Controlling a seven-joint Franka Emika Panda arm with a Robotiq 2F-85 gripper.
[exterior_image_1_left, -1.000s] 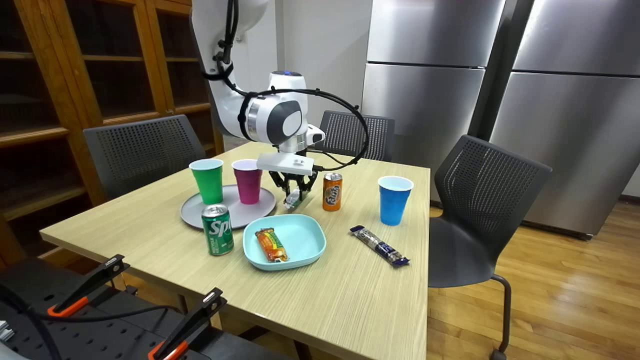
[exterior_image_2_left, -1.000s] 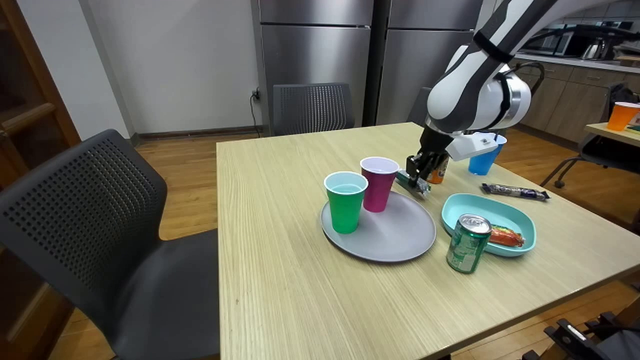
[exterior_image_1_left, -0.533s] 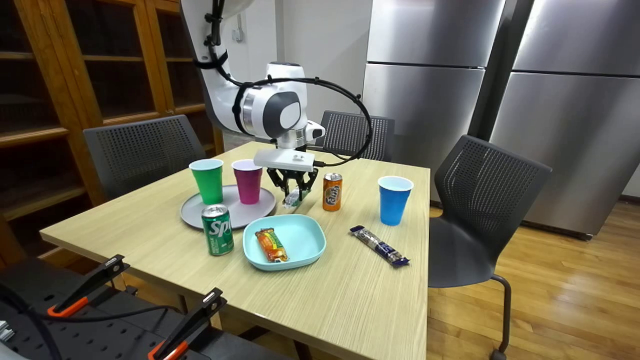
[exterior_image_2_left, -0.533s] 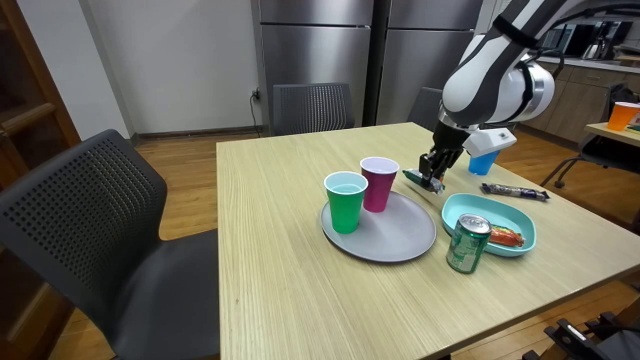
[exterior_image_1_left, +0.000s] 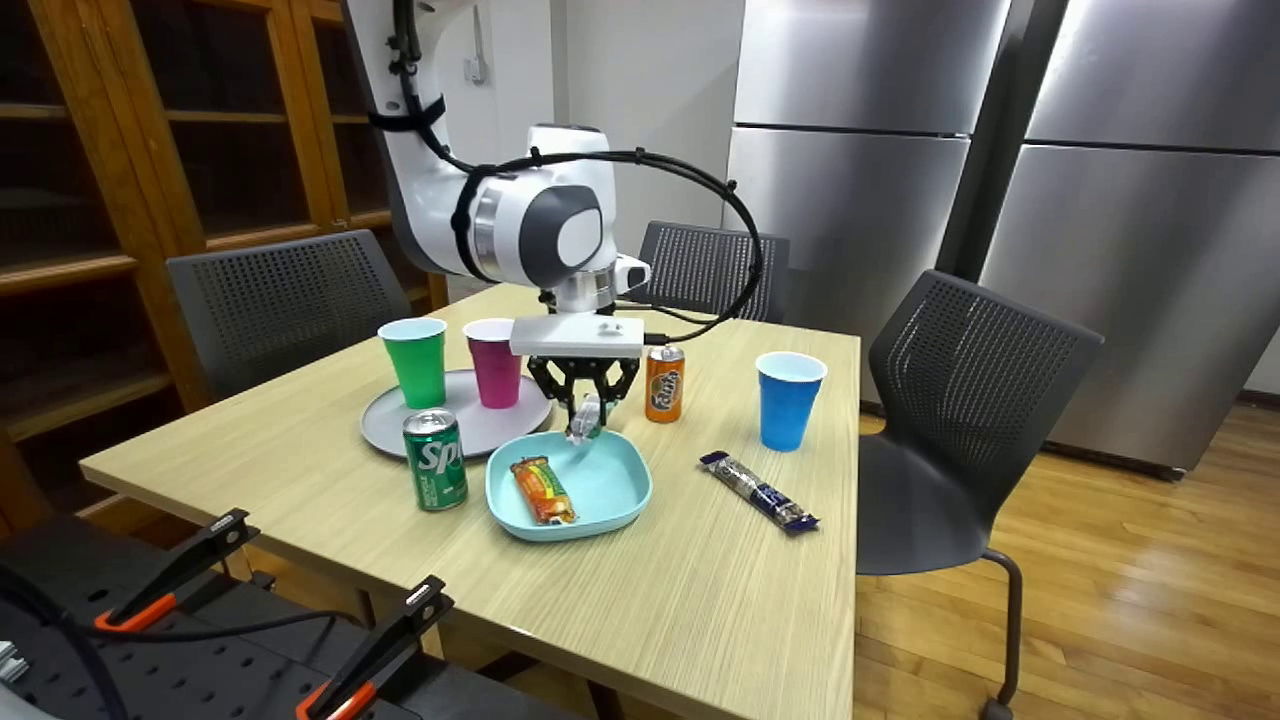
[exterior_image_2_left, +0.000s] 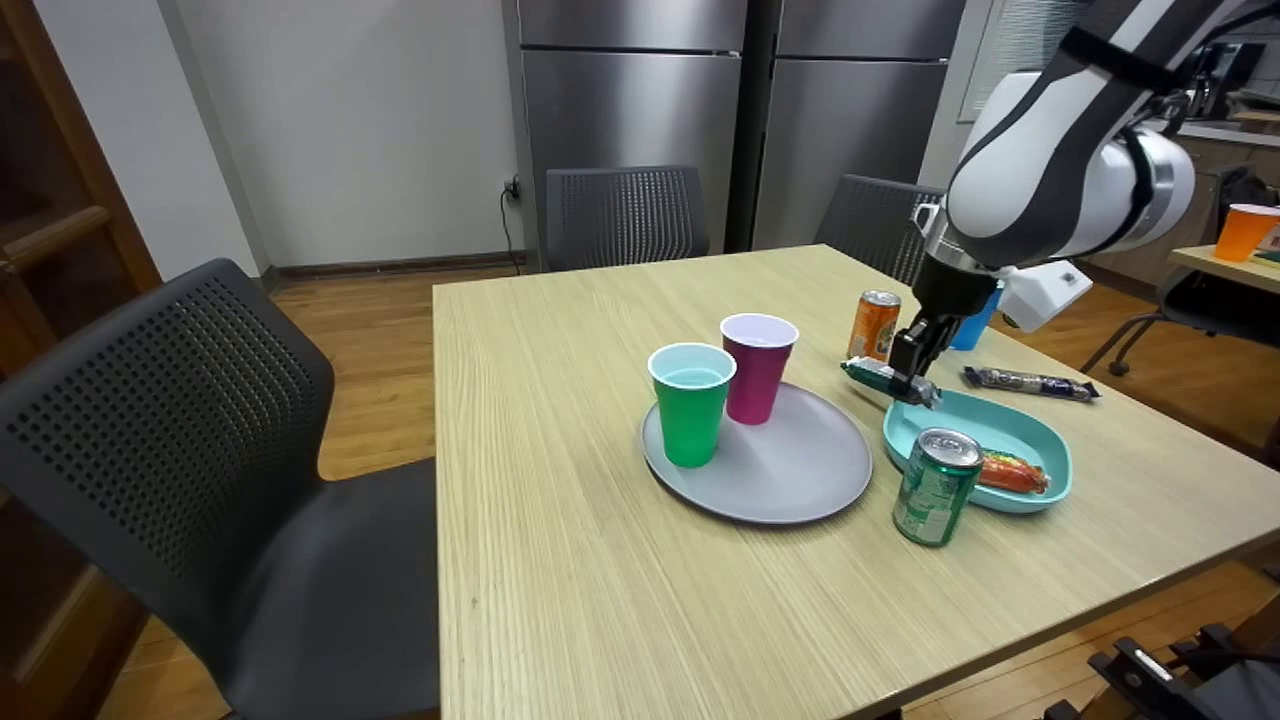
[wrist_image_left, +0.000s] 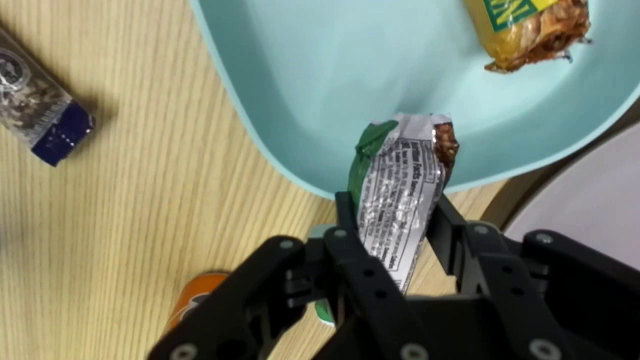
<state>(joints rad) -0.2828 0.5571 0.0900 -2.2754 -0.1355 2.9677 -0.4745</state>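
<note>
Pinching a green-and-silver snack bar (wrist_image_left: 395, 195), a black Robotiq gripper (wrist_image_left: 392, 215) holds it at the edge of a turquoise square dish (exterior_image_1_left: 605, 490) on a light wood table (exterior_image_2_left: 560, 580). The wrist view shows two fingers (wrist_image_left: 345, 212) pressed against opposite sides of the wrapper, a printed nutrition label (wrist_image_left: 412, 160) facing the camera and the bar's far end reaching past the rim, above the dish's interior; whether the bar touches the rim cannot be told. An orange-wrapped bar (exterior_image_1_left: 543, 490) lies inside the dish. A Fanta can (exterior_image_1_left: 665, 385) stands upright near the gripper, and a Sprite can (exterior_image_1_left: 435, 465) stands just beside the dish. On a round gray plate (exterior_image_2_left: 790, 470) nearby, a green cup (exterior_image_2_left: 690, 420) and a magenta cup (exterior_image_2_left: 758, 375) stand upright. A navy-ended bar (exterior_image_1_left: 758, 490) lies flat on the wood near an upright blue cup (exterior_image_1_left: 788, 405). Behind the table, in an exterior view, are a dark gray chair (exterior_image_2_left: 626, 215) and a stainless-steel refrigerator (exterior_image_2_left: 630, 120).
</note>
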